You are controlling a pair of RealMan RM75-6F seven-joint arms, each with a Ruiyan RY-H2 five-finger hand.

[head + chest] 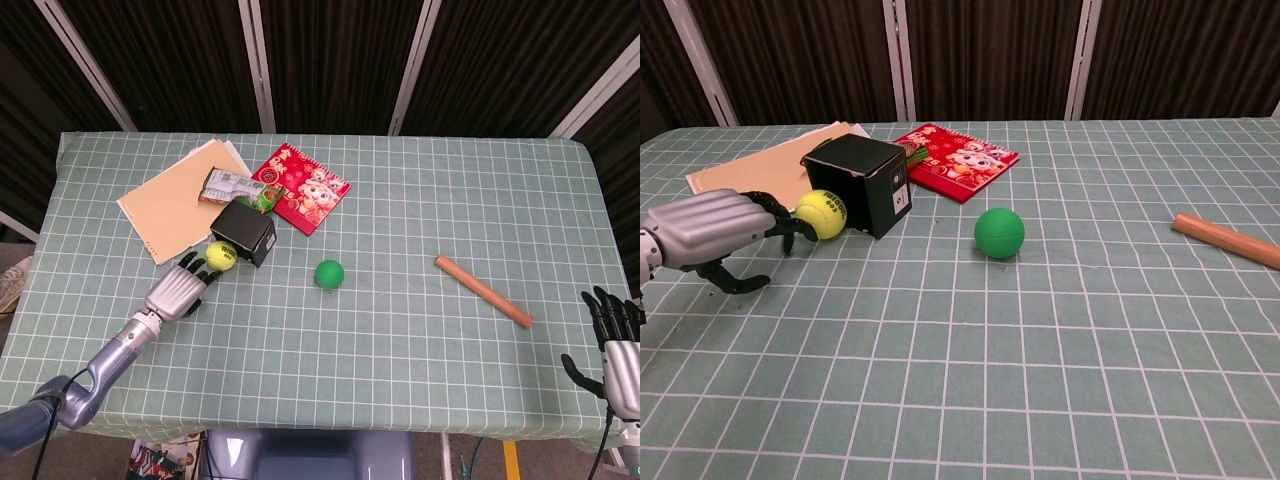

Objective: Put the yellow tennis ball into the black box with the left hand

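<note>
The yellow tennis ball (221, 254) (821, 213) rests on the tablecloth against the near left side of the black box (244, 230) (858, 182), which lies tilted on the table. My left hand (178, 291) (710, 232) lies low just to the near left of the ball. Its fingers are stretched out with the fingertips (790, 227) at the ball, and it grips nothing. My right hand (618, 345) hangs open at the table's near right corner, seen only in the head view.
A green ball (329, 273) (999, 232) sits right of the box. A wooden stick (483, 291) (1226, 240) lies at the right. Behind the box are a red booklet (305, 187), a tan folder (172, 200) and a small packet (236, 186).
</note>
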